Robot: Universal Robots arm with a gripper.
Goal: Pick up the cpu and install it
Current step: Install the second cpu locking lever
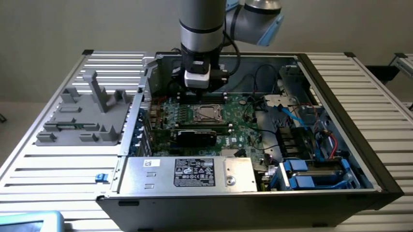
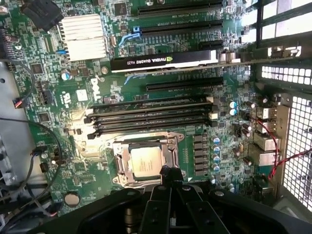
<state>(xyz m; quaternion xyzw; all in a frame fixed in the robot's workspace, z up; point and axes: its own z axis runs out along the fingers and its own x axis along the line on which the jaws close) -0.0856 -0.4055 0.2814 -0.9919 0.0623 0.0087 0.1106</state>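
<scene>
The cpu (image 2: 146,161), a silvery square chip, lies flat inside the metal socket frame (image 2: 119,163) on the green motherboard (image 2: 78,97). In the exterior view the cpu (image 1: 206,114) sits mid-board inside the open computer case. My gripper (image 2: 170,173) hovers just off one edge of the socket. Its black fingers are pressed together with nothing between them. Seen from outside, the gripper (image 1: 205,94) hangs from the arm just behind the socket, above the board.
A black graphics card (image 2: 165,61) and memory sticks (image 2: 151,114) lie beside the socket, with a finned heatsink (image 2: 83,34) further off. A silver power supply box (image 1: 187,173) fills the case front. Cables (image 1: 297,116) crowd the exterior view's right. A grey fixture (image 1: 87,113) stands outside the case.
</scene>
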